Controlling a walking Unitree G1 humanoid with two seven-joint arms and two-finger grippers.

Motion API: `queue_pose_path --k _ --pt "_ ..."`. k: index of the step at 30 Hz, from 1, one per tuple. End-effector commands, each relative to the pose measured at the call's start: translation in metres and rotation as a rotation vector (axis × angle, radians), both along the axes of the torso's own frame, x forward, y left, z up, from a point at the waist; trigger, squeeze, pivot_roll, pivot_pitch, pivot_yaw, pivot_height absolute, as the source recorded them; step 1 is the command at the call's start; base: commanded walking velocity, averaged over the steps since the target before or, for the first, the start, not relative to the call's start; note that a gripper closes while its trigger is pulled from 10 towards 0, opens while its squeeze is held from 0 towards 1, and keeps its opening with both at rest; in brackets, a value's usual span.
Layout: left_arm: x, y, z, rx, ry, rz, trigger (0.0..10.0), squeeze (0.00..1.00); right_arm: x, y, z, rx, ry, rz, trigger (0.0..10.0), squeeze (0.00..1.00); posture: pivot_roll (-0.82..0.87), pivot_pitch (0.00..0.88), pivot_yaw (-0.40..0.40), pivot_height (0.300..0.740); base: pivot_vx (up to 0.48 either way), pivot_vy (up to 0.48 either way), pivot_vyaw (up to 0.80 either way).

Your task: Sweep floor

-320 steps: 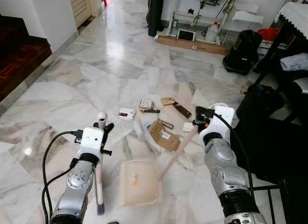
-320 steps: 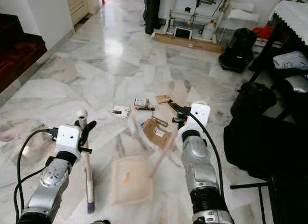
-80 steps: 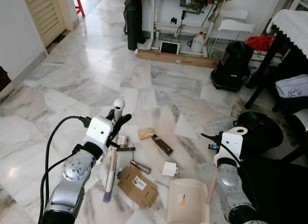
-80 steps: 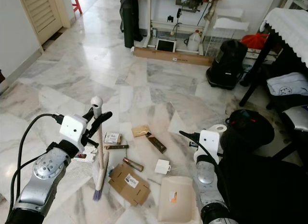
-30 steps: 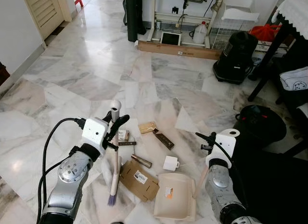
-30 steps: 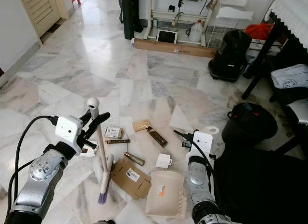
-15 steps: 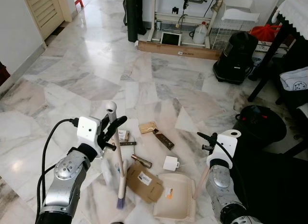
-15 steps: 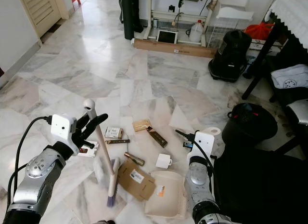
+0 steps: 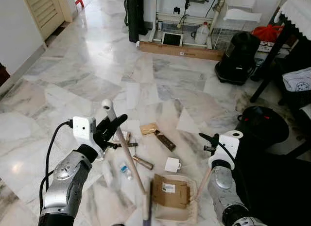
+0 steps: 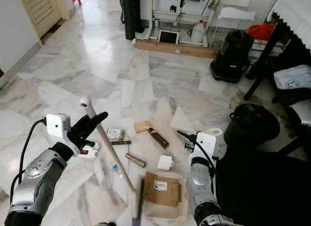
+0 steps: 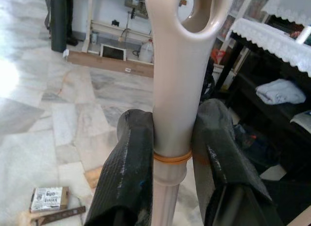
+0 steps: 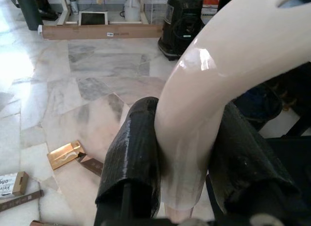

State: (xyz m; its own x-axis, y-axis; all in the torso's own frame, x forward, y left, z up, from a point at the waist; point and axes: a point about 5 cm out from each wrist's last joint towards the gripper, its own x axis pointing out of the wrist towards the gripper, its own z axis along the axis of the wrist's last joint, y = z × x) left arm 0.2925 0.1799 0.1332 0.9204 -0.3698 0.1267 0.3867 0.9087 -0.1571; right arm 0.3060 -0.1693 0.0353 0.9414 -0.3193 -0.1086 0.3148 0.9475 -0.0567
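My left gripper [image 9: 112, 128] is shut on the cream broom handle [image 9: 127, 155], just below its looped top [image 11: 187, 12]. The handle slants down to the right, to the brush head [image 9: 146, 212] beside the cream dustpan [image 9: 190, 211]. A flat brown cardboard piece [image 9: 170, 191] lies on the dustpan. My right gripper [image 9: 210, 143] is shut on the dustpan's pale upright handle [image 12: 214, 75]. Loose litter lies on the marble floor: a small white box [image 9: 171, 165], a brown tube [image 9: 142, 162], a gold box [image 9: 148, 128], a dark strip [image 9: 166, 141] and a small clear wrapper [image 9: 125, 170].
A black vacuum cleaner [image 9: 238, 58] and a black round bin [image 9: 265, 129] stand to the right, beside a dark table with a lace cloth [image 9: 296, 12]. A long cardboard box [image 9: 182, 50] lies at the far wall. Open marble floor stretches to the left.
The broom head has swept to the right and pushed the cardboard piece onto the dustpan. My left gripper has shifted a little to the left. The right gripper has moved lower.
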Motion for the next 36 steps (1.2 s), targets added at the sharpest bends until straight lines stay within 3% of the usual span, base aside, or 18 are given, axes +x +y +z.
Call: queue_pose_path --k 1,11,15,36 --pt "0.001 -0.003 0.015 -0.031 -0.061 -0.021 10.0 0.0 0.0 0.0 -0.001 0.011 0.014 -0.001 10.0 0.0 0.15 0.095 -0.06 0.74 0.0 0.0 0.0" --pt "0.001 -0.008 0.018 -0.082 -0.062 -0.029 10.0 0.0 0.003 0.001 0.002 0.017 0.004 0.01 10.0 0.0 0.15 0.089 -0.064 0.74 0.0 0.0 0.0" --pt "0.002 -0.008 0.021 -0.088 -0.071 -0.028 10.0 0.0 0.006 0.0 0.006 0.065 -0.019 -0.005 10.0 0.0 0.14 0.085 -0.064 0.74 0.0 0.0 0.0" --pt "0.006 -0.011 0.034 -0.048 -0.135 -0.035 10.0 0.0 0.016 -0.012 0.029 0.073 -0.138 -0.06 10.0 0.0 0.14 0.059 -0.063 0.74 0.0 0.0 0.0"
